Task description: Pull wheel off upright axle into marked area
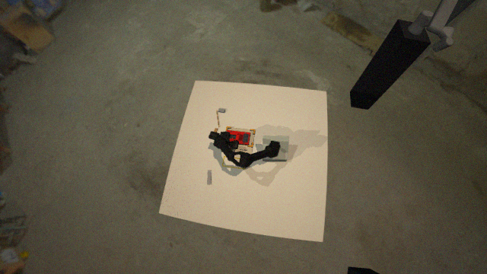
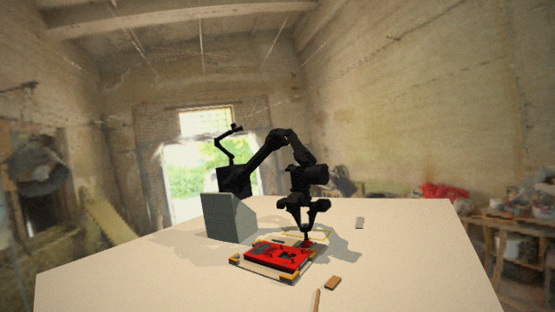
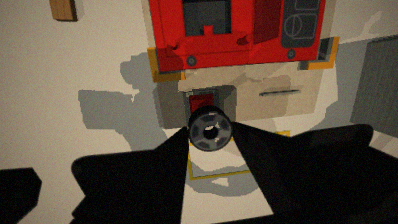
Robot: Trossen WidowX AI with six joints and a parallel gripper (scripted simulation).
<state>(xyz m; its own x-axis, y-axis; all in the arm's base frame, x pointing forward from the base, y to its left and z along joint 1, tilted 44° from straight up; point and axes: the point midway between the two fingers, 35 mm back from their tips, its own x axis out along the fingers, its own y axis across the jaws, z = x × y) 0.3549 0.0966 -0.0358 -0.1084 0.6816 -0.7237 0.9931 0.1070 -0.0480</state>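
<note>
My gripper (image 2: pixel 305 226) (image 3: pixel 209 128) points down, shut on the wheel. The dark, spoked wheel (image 3: pixel 202 141) (image 2: pixel 304 228) sits between the fingertips, its face towards the wrist camera. Below it a thin black axle (image 2: pixel 306 237) rises from a small red base (image 2: pixel 306 244) (image 3: pixel 200 101); the wheel hides it in the wrist view. Whether the axle's tip is still inside the hub I cannot tell. The marked area, a yellow outline (image 1: pixel 224 162) (image 2: pixel 329 235) (image 3: pixel 220 175), lies on the table behind the axle in the exterior view, partly hidden by the gripper.
A red panel (image 1: pixel 246 138) (image 2: pixel 266 258) (image 3: pixel 215 52) lies in a frame with orange corners (image 2: pixel 288 276) (image 3: pixel 167 76), next to the axle's base. A grey block (image 2: pixel 218 217) stands to one side. A wooden block (image 2: pixel 333 282) (image 3: pixel 63 10) and a grey bar (image 1: pixel 209 177) (image 2: pixel 360 223) lie farther out.
</note>
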